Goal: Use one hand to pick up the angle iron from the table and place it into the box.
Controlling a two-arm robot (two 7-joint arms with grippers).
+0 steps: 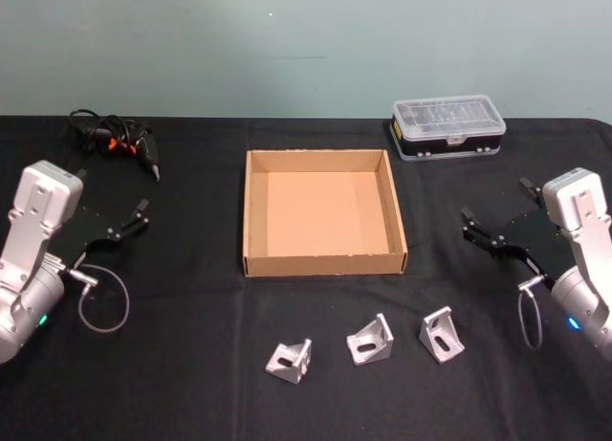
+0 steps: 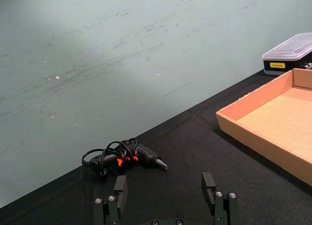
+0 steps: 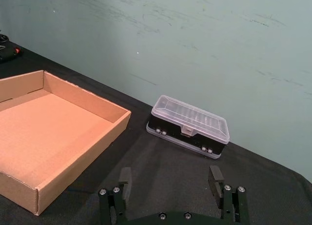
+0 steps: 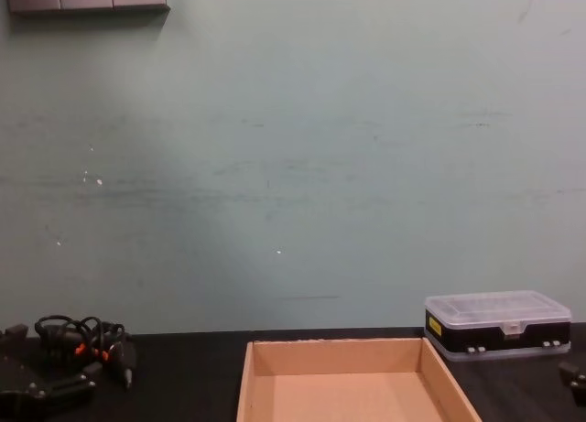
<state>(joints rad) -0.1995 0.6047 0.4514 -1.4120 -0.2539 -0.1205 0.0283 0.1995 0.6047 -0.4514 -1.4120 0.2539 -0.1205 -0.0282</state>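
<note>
Three angle irons (image 1: 370,339) sit in a row on the table (image 1: 191,364), just in front of the empty box (image 1: 325,264). Your left gripper (image 2: 164,183) and right gripper (image 3: 169,178) hover at either side, jaws apart. Pinch a slanted face (smooth metal) and the piece may squirt free.

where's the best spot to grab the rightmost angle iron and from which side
Take the rightmost angle iron from straight above with the right gripper, which is the nearer one and is open. Close on its two triangular side webs: they seem to stand up parallel off the table, while the slotted faces slope. This is a judgement only.
</note>
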